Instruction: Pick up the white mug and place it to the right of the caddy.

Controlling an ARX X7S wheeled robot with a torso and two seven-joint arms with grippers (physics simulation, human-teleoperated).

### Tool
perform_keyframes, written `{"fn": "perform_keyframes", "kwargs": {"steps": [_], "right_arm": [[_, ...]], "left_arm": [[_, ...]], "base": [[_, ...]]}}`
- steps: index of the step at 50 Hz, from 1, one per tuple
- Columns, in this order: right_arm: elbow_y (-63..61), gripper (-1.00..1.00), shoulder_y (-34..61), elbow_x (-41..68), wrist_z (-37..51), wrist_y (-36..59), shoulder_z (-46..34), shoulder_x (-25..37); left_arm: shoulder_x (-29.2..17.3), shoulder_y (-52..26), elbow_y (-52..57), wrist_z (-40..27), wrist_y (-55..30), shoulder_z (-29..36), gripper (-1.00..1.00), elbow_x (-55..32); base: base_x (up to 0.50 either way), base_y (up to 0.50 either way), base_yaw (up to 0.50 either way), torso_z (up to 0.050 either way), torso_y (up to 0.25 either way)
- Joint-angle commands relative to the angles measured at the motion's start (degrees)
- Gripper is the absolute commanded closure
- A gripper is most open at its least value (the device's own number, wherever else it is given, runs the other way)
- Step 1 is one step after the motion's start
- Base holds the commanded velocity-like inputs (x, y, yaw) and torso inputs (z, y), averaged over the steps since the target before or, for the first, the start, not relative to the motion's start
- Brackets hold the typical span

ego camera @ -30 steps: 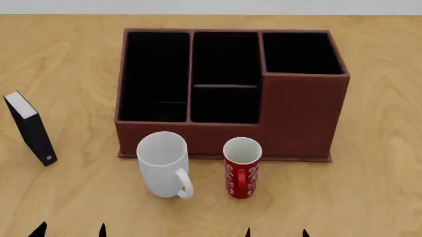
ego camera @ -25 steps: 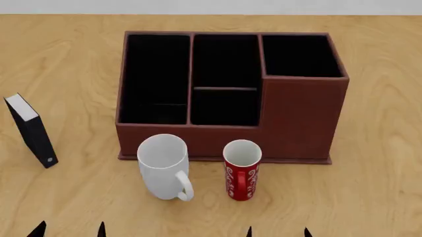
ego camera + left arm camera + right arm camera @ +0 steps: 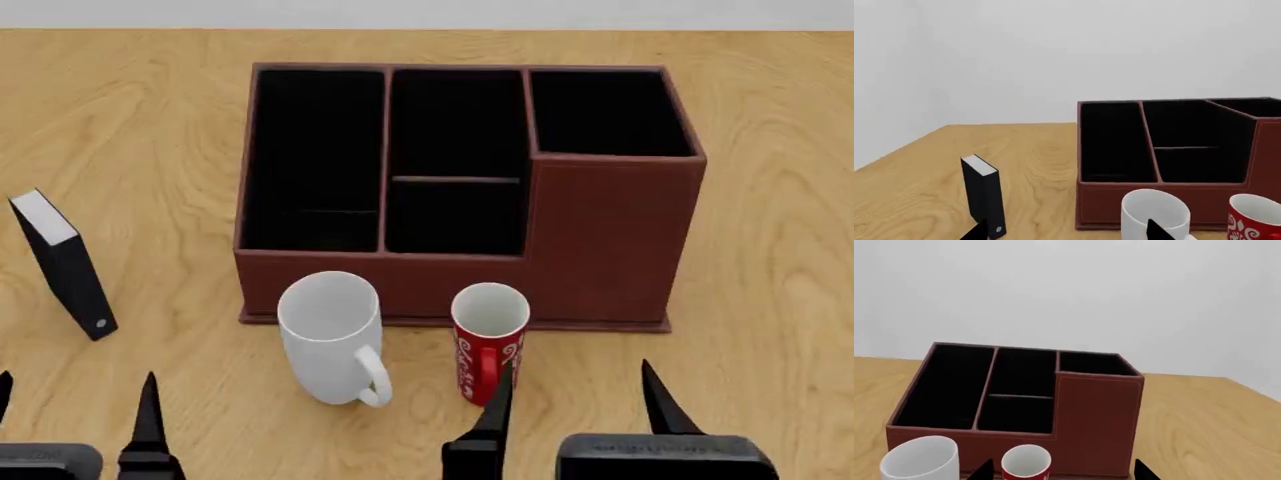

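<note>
Since a moment ago both hands have risen into the head view from its lower edge, while the mugs and box sit as they were. In that head view the right hand [image 3: 574, 400] stands with fingers spread and empty, its near finger just in front of the red mug [image 3: 489, 342]. The left hand [image 3: 74, 410] is also spread and empty at about 7 o'clock from the white mug [image 3: 328, 335]. That mug stands upright on the desk [image 3: 774, 380], just in front of the caddy [image 3: 470, 190], handle toward the near right, which I judge leaves it easy to grip. The bare desk at the caddy's 3 o'clock is where it must go.

From the left wrist view the white mug [image 3: 1155, 216] sits ahead past one dark fingertip, with the black box [image 3: 983, 195] upright well off to the side.

From the right wrist view the white mug [image 3: 921, 459] and red mug [image 3: 1025, 463] stand side by side before the caddy [image 3: 1021, 400]; I judge the red one crowds any reach from this side
</note>
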Motion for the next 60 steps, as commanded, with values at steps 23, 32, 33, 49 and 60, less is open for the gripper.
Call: {"fn": "perform_keyframes", "kwargs": {"steps": [23, 32, 33, 49, 60], "right_arm": [[-10.11, -1.0, 3.12, 0.2, 4.95, 13.5, -3.26, 2.34], [-10.1, -1.0, 3.38, 1.34, 5.65, 14.38, -2.74, 2.3], [-10.0, -1.0, 3.39, 1.34, 5.82, 14.47, -2.72, 2.35], [-9.72, -1.0, 2.83, 2.33, 6.81, 13.33, -3.16, 3.35], [-10.61, -1.0, 3.32, 2.77, 7.62, 14.65, -3.23, 3.81]], "left_arm": [[-2.01, -2.9, 13.24, -3.15, -13.34, -1.8, -1.0, -3.63], [-2.18, -2.71, 12.95, -3.78, -12.87, -2.61, -1.0, -4.83], [-2.26, -2.67, 12.97, -3.88, -12.83, -2.57, -1.0, -4.84], [-3.42, -1.98, 12.29, -5.16, -10.68, -1.77, -1.0, -4.9], [-4.31, -1.86, 12.05, -5.6, -9.89, -1.0, -1.0, -4.95]], "base": [[-0.03, -0.32, 0.0, 0.0, 0.0], [0.0, 0.0, 0.0, 0.0, 0.0], [0.19, 0.0, 0.0, 0.0, 0.0], [0.21, 0.0, 0.0, 0.0, 0.0], [0.0, 0.0, 0.0, 0.0, -0.171]]}}
